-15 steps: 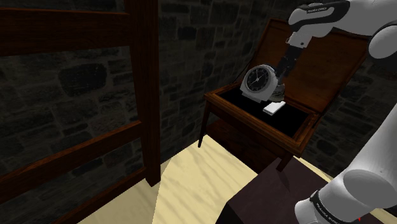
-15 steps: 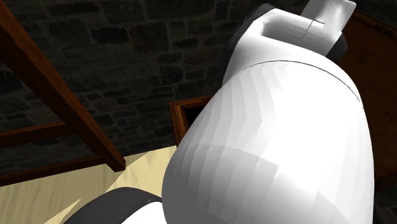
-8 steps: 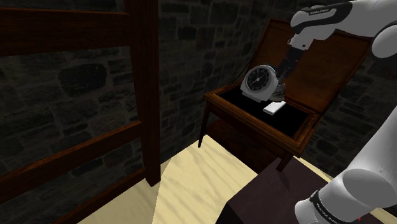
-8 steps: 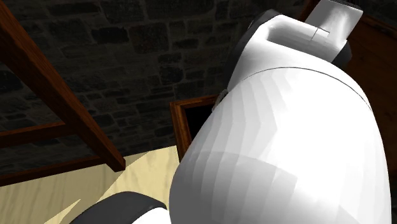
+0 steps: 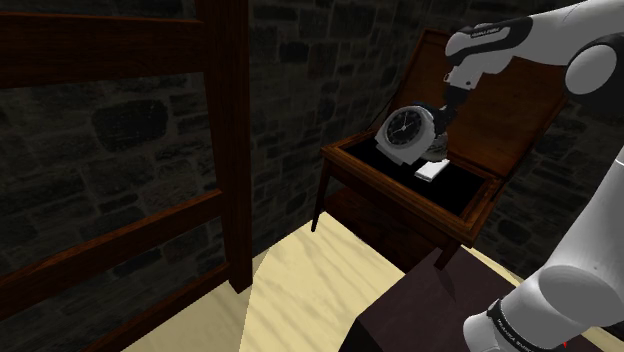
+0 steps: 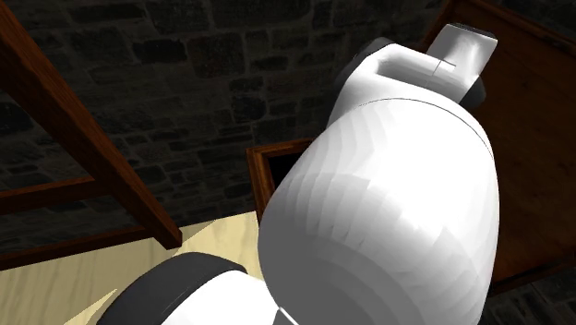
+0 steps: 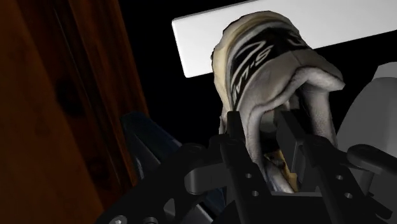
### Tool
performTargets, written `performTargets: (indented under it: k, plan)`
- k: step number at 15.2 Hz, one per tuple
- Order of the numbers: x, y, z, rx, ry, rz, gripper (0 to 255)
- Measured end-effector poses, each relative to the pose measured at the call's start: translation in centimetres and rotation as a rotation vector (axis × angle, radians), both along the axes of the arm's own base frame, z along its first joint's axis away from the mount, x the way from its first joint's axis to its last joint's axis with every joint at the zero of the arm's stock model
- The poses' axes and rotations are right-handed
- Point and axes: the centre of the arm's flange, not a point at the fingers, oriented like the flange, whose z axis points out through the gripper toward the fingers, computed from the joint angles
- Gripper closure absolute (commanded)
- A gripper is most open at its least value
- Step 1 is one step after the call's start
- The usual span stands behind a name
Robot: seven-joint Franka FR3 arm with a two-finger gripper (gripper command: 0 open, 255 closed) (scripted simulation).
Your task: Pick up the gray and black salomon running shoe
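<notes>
Claw (image 7: 262,132) first: on the wrist view its two black fingers (image 7: 232,137) are pinched on the collar of the running shoe (image 7: 254,54), a cream-grey shoe with black markings, so I read it as gripping the shoe. Past the shoe lies a flat white block (image 7: 191,44). A reddish wooden wall (image 7: 38,114) stands on one side of the fingers, and on the other is a pale grey shape (image 7: 375,95), cut off by the frame, that I can't identify.

On the shoulder view the arm (image 5: 560,40) comes in from the upper right down into an open-lidded wooden table (image 5: 400,200) right of centre. A round grey clock (image 5: 405,130) with a dark face stands in front of the hand's lower end, so the grip is hidden from that side. The white block lies just to the clock's lower right.

On the second exterior view the arm's white shell covers the centre and right. Past it I see one corner of the table's rim at centre, the stone wall (image 6: 185,55) across the top, and a slanted wooden beam (image 6: 83,138) at left.
</notes>
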Motion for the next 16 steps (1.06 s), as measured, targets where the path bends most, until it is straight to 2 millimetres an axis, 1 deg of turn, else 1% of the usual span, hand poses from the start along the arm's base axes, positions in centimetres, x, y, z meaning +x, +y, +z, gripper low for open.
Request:
performTargets:
  k: [2, 4, 12, 16]
  plan:
    - [0.6, 1.0, 0.3, 0.002, 0.008, -0.001, 255]
    - [0.9, 1.3, 1.0, 0.005, 0.014, 0.001, 255]
    - [1.0, 1.6, 5.2, 0.006, 0.015, 0.002, 255]
    - [1.0, 1.5, 7.0, 0.006, 0.015, 0.001, 255]
